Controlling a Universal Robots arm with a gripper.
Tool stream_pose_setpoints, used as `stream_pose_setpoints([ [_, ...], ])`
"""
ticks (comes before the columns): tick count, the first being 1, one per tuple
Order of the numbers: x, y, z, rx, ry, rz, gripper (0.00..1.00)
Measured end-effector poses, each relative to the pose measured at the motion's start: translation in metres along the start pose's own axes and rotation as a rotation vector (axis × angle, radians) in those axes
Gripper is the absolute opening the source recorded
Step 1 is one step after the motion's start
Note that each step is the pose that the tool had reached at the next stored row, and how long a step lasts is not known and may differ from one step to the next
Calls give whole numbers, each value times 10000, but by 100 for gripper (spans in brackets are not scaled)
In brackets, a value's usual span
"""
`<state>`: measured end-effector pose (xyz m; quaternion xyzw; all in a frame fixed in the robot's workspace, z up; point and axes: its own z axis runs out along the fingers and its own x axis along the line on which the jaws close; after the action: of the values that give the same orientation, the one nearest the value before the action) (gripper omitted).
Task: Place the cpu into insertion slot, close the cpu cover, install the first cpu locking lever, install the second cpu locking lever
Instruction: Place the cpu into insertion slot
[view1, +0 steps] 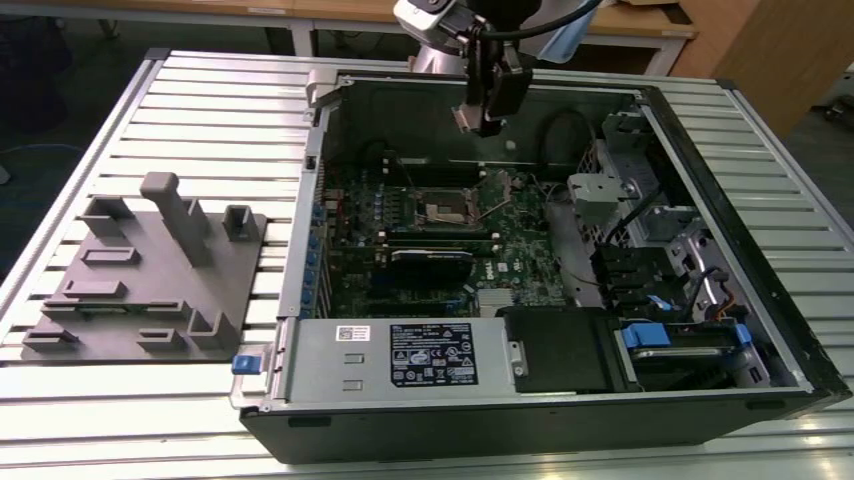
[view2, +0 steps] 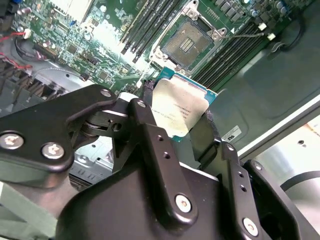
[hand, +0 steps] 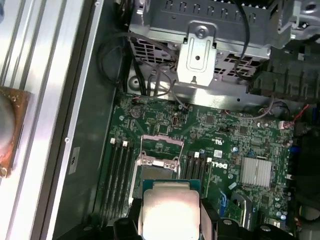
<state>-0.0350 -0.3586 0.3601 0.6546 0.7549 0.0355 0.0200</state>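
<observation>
The black two-fingered gripper (view1: 481, 118) is hanging over the open black computer case (view1: 534, 432), which is lying on the slatted aluminium table (view1: 200, 110). Its fingers (view2: 150, 131) are clamping the small flat square cpu with a pale silvery-grey metal face and green rim (view2: 178, 111) by two opposite edges, so the face is showing between them in both wrist views.

The cpu is riding in the air above the green motherboard (hand: 235, 135), well apart from the square insertion slot with a dark centre and silvery metal frame (view2: 189, 44). The slot is lying uncovered, and nothing is sitting in it.

The chip is looking light, thin and stiff, so it is probably asking for little force. Its smooth metal face is likely slippery, and its underside and the slot's contacts are likely fragile. The edge hold seems the right one, since it is leaving the underside untouched and the chip level.
</observation>
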Motion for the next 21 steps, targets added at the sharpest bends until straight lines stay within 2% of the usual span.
stream_pose_setpoints([
  [3, 0, 0, 0, -3, -17, 208, 54],
  [17, 0, 0, 1, -3, -19, 229, 54],
  [21, 0, 0, 1, -5, -29, 355, 54],
])
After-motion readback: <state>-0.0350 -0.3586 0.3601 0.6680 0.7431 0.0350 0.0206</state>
